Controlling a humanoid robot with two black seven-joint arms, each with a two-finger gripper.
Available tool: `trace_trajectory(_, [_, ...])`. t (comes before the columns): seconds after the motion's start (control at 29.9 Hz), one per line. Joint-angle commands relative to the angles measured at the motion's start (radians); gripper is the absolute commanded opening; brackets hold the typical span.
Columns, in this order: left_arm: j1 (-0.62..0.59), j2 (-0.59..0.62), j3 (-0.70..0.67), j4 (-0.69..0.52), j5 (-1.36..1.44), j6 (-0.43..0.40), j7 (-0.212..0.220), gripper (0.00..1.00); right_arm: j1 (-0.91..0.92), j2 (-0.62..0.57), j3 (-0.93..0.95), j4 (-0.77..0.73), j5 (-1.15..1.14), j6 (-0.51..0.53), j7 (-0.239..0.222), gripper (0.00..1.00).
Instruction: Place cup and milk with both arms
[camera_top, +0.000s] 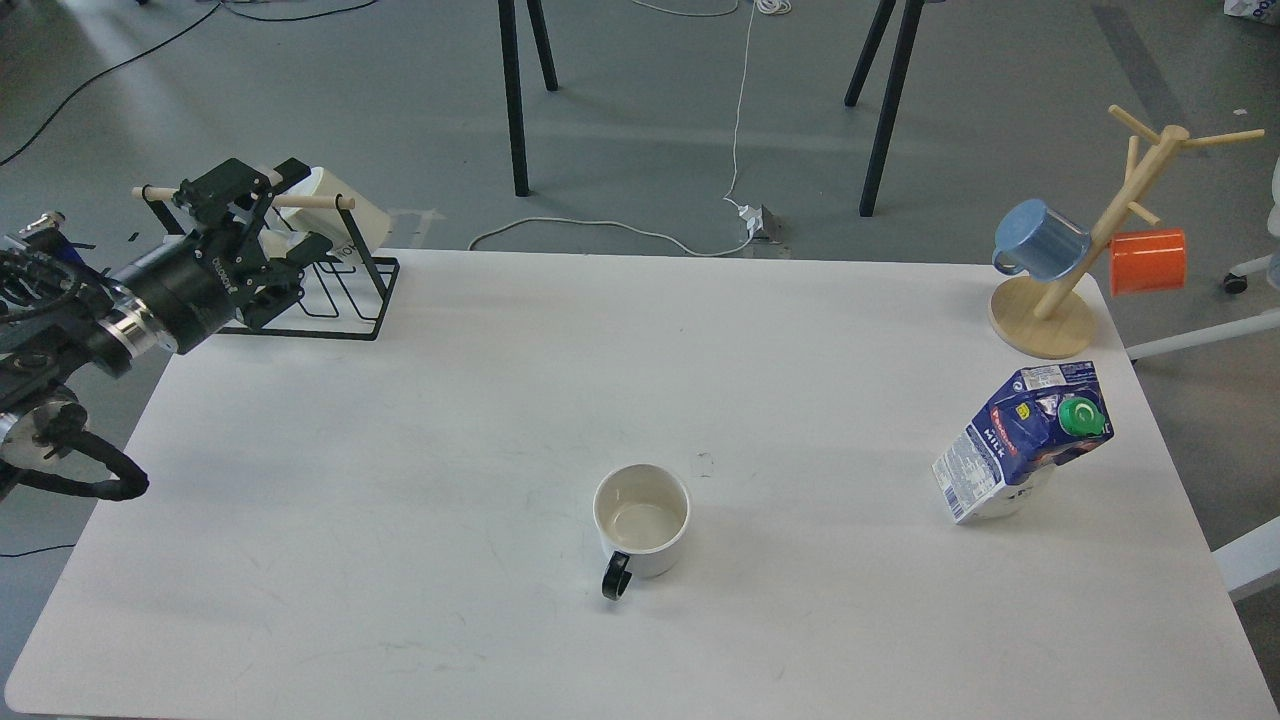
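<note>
The cup (641, 520), cream-white with a black loop handle (616, 577) facing the front edge, stands upright and empty at the middle front of the white table (400, 480). The milk (1020, 442), a dark-blue and white carton with a green cap (1080, 415), stands at the right side and looks tilted to the right. My left gripper (285, 220) is open and empty at the table's back left corner, in front of the wire rack, far from the cup. My right gripper is out of view.
A black wire rack (345, 295) with a wooden bar holds an all-white mug (340, 215) at the back left. A wooden mug tree (1045, 320) at the back right carries a blue mug (1040, 240) and an orange mug (1148, 262).
</note>
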Motion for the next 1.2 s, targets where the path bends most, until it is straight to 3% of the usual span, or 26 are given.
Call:
trace_trajectory(0.0, [0.011,-0.003,-0.002,0.0,-0.029,0.0,0.0,0.89,-0.1,-0.007,0.009,0.004,0.072,0.0,0.011,0.99])
trace_trajectory(0.13, [0.035,-0.003,-0.002,0.0,-0.029,0.0,0.0,0.9,-0.211,-0.007,0.009,0.045,0.138,0.008,0.053,0.99])
trace_trajectory(0.3, [0.063,0.002,0.0,0.0,-0.029,0.0,0.0,0.9,-0.319,-0.007,0.009,0.079,0.141,0.015,0.073,0.99])
trace_trajectory(0.47, [0.078,0.0,0.0,0.0,-0.029,0.0,0.0,0.91,-0.476,-0.007,0.009,0.085,0.162,0.121,0.073,0.99])
trace_trajectory(0.7, [0.088,-0.003,0.001,0.001,-0.028,0.0,0.0,0.92,-0.709,-0.001,-0.002,0.122,0.161,0.124,0.073,0.99])
trace_trajectory(0.83, [0.089,-0.009,0.003,0.001,-0.028,0.0,0.0,0.92,-0.823,0.064,-0.042,0.191,0.149,0.124,0.075,0.99])
trace_trajectory(1.07, [0.1,-0.014,0.007,0.001,-0.022,0.0,0.0,0.92,-0.827,0.139,-0.196,0.258,0.121,0.124,0.1,0.99])
trace_trajectory(1.17, [0.105,-0.014,0.007,0.001,-0.02,0.0,0.0,0.92,-0.795,0.156,-0.233,0.263,0.049,0.124,0.144,0.99])
